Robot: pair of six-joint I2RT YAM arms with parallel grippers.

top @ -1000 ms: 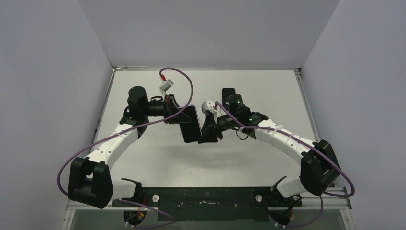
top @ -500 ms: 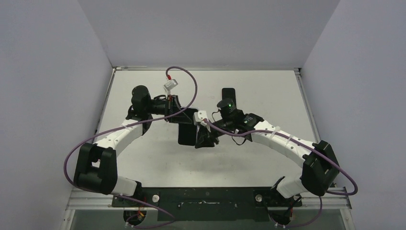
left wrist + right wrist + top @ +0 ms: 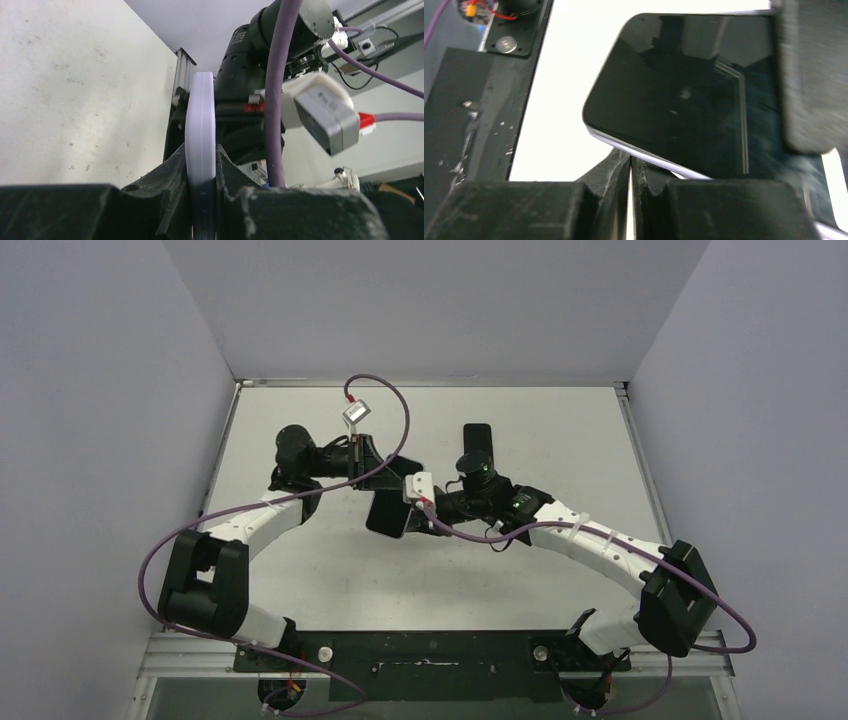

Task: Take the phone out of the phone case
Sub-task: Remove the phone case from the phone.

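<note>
Your left gripper [image 3: 200,167] pinches the phone [image 3: 200,115] by its lavender edge. Your right gripper [image 3: 630,165] has its 2 fingers [image 3: 606,172] nearly touching (hairline gap) at the phone's rim; you cannot tell whether they hold anything.

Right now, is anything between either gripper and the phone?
Nothing visible. The left gripper is clamped on the phone by its edge. The right gripper is shut, tips right at the phone's rim; whether they pinch anything can't be told. The cable runs beside the phone, not between.
</note>
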